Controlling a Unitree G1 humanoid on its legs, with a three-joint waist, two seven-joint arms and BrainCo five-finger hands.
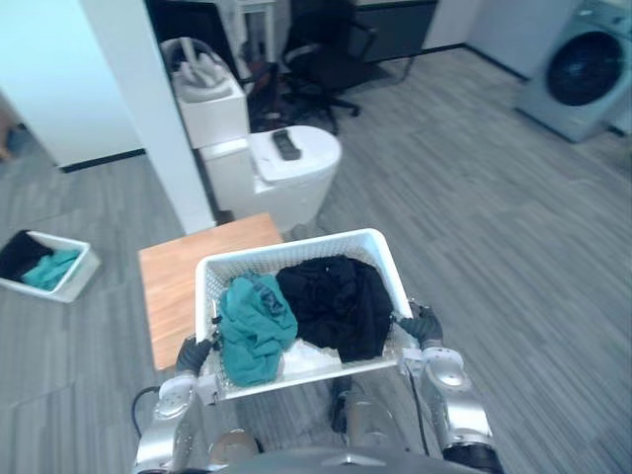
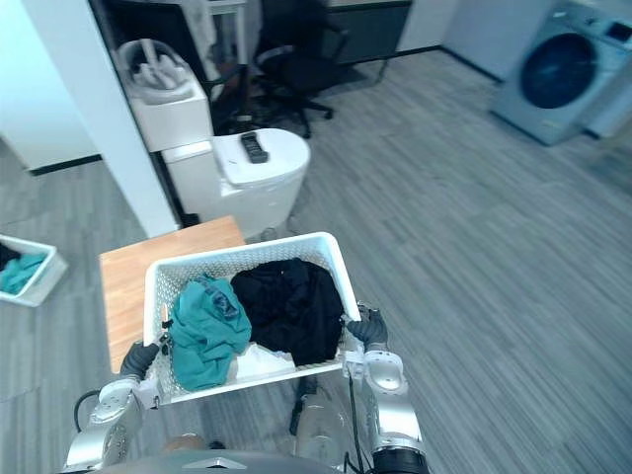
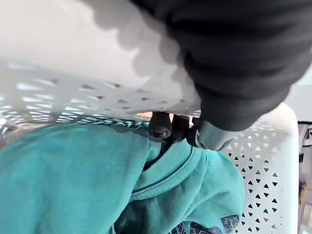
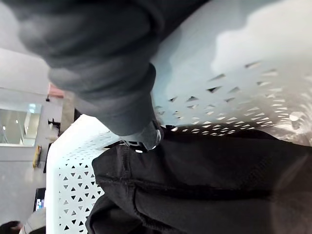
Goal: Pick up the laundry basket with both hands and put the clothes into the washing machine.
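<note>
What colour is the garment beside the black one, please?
The garment is teal, clearest in the left wrist view.

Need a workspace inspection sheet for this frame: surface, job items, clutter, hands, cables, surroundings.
Surface: wood table, near corner hidden by the basket.
Job's things: white basket holds teal cloth and black cloth; washer far ahead, right.
Clutter: bin with clothes on floor, left; remote on white unit.
Hands: left hand and right hand curled over opposite basket rims.
Cables: black ones by both arms.
Surroundings: chair, pillar.
</note>
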